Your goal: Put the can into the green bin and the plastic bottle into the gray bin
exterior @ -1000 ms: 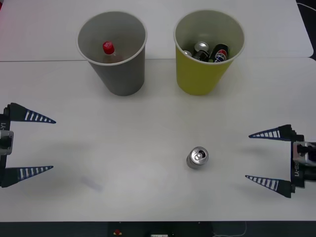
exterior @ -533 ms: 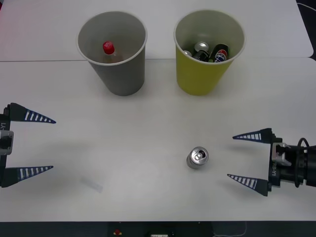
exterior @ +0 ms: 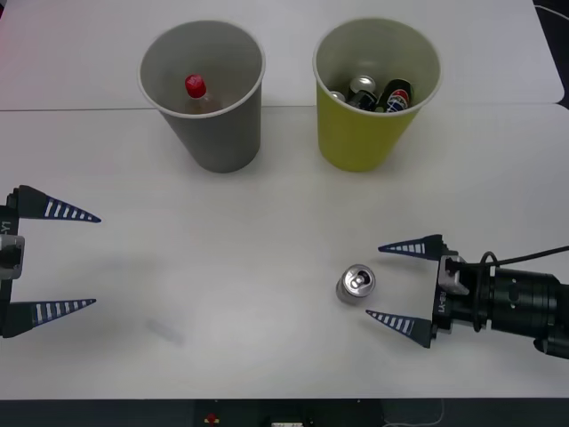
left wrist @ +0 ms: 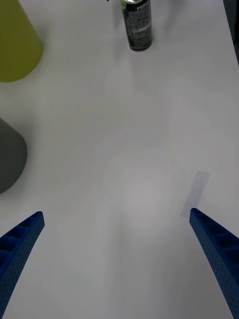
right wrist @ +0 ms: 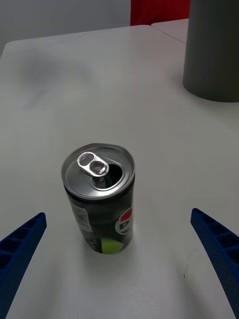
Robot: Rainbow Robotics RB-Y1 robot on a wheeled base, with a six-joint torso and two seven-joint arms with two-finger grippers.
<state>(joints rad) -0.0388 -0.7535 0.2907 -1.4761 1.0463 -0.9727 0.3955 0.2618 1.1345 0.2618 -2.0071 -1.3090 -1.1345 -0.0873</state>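
Fingers spread wide, my right gripper [exterior: 387, 282] sits just beside the upright can [exterior: 356, 284] on the table [exterior: 222, 294]. My left gripper [exterior: 76, 260] waits, also spread, at the table's left edge.

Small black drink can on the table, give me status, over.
Right gripper open, beside the upright black can, not touching. Left gripper open, parked at the table's left. Path between clear.

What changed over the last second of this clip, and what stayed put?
The right tool slid in along the table toward the can, open, and now its fingers reach to just beside the can without touching it. Nothing was grasped or released. The can stands where it was, the left tool waits open, and the plastic bottle sits in the gray bin; the green bin is unmoved.
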